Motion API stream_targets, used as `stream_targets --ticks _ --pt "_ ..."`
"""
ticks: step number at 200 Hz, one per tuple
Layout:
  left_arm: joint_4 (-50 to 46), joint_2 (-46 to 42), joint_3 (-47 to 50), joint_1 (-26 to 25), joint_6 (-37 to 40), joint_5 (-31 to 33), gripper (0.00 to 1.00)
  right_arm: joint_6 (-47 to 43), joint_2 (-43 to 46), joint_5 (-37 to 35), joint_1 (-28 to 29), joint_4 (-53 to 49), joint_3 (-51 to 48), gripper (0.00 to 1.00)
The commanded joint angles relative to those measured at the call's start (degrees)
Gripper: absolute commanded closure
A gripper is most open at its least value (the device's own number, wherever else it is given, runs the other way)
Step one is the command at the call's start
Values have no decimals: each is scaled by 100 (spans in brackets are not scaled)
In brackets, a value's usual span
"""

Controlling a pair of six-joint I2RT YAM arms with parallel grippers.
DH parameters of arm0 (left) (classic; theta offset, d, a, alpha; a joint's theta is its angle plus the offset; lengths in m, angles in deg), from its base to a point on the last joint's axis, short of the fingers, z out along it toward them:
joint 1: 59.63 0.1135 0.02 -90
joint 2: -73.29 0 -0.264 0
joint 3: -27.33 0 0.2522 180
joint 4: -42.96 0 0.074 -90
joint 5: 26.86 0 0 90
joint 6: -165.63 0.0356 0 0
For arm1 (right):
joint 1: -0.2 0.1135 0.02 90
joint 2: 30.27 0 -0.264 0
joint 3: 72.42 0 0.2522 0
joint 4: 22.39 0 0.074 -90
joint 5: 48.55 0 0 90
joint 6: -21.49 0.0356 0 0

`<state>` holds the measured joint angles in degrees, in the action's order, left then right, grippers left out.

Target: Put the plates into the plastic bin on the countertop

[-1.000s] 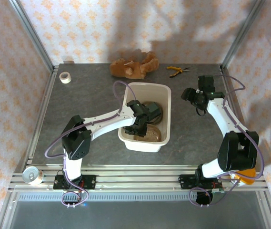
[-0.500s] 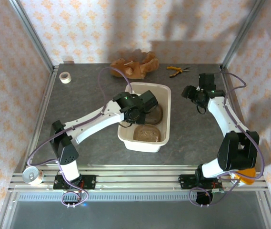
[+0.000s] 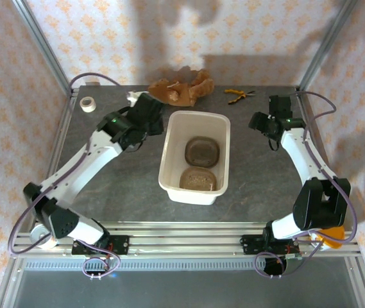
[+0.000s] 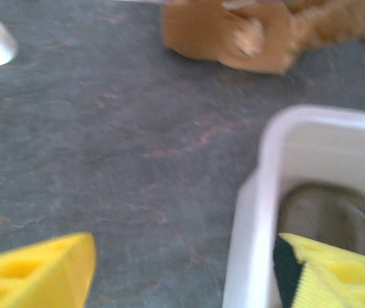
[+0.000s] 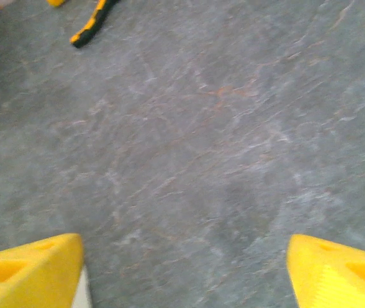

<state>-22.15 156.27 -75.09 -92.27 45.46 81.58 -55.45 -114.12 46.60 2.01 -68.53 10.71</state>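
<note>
Your left gripper [image 3: 147, 113] has pulled out of the bin [image 3: 168, 154], jaws wide and empty. Two plates [image 3: 201, 151] lie inside. Your right gripper [image 5: 185, 247] is likewise spread and empty. The task looks done.

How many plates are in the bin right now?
2. The far plate lies in the bin toward its back end; the near plate toward its front end. Stacked transparent ones could be hidden.

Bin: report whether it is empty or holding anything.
Not empty. The bin holds a far plate and a near plate, both lying flat on its floor in the top view.
</note>
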Motion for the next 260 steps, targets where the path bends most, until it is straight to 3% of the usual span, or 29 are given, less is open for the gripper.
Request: stream_targets --ticks 1,15,55,94,129,163,193,206,231,260 --pt "1321 -646 1238 448 362 686 13 87 368 -1286 -35 222 -582 0" --pt "2096 -1134 2213 663 378 1017 1 52 647 -1694 -44 782 -1170 0" --pt "3574 -1841 4155 833 1231 1843 1 -326 1519 -2254 -48 3088 -3052 0" --pt "5197 -1974 5447 1016 1940 2275 1 -481 1398 -2470 -48 4600 -4016 0" --pt "6094 -1948 5862 1341 2296 1919 1 -417 810 -2274 -41 5598 -4245 0" --pt "6102 -1607 5630 1574 2419 1624 1 -772 344 -1877 -40 5790 -3947 0" --pt "6212 -1982 5924 1710 2502 1514 1 -1131 174 -1515 -40 5966 -3864 0" --pt "6696 -2173 6298 1794 2733 1443 1 -1297 96 -1386 -33 6666 -4129 0" --pt "7724 -2202 6950 2045 2761 1308 1 -1469 -166 -1053 -9 6938 -4186 1" --pt "9602 -1378 7424 2173 3191 1275 1 -1659 -426 -740 30 8066 -4638 1"
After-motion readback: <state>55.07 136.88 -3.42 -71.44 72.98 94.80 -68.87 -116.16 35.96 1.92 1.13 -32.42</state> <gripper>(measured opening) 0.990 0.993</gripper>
